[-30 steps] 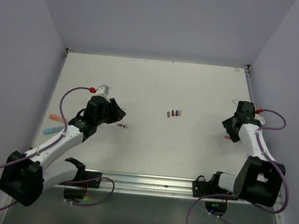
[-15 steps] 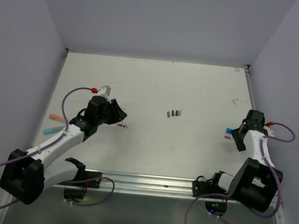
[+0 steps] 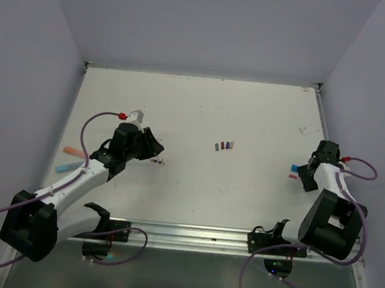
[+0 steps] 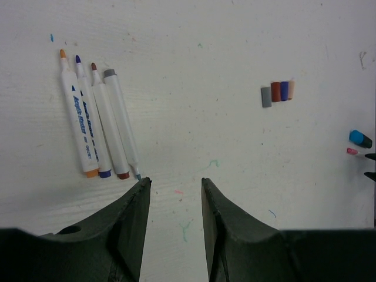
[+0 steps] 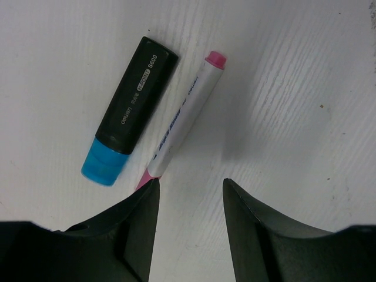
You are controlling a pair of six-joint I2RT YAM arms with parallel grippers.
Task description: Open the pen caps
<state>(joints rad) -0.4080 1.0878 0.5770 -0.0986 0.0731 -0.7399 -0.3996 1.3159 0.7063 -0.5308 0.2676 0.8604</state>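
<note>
left gripper [image 4: 174, 185]: half open, empty; loose caps [image 4: 276, 93] ahead-right
right gripper [image 5: 191, 188]: half open, empty; pink pen [image 5: 185, 114] just ahead, blue marker cap [image 5: 106, 164] ahead-left

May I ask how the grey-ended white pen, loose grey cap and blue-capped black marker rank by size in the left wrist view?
Largest: grey-ended white plastic pen.
Then blue-capped black marker and loose grey cap, alike; unranked.

A flat white desk [image 3: 202, 111], scuffed and flecked with small coloured ink marks [image 4: 185, 228], fills the scene. 3 plain pale lilac-grey walls enclose it: a back wall [image 3: 203, 23], a left wall [image 3: 24, 68] and a right wall [image 3: 379, 86]. A silver metal rail [image 3: 191, 233] runs along the desk's near edge, with dark grey floor [image 3: 187, 278] below. The light is soft and even.
</note>
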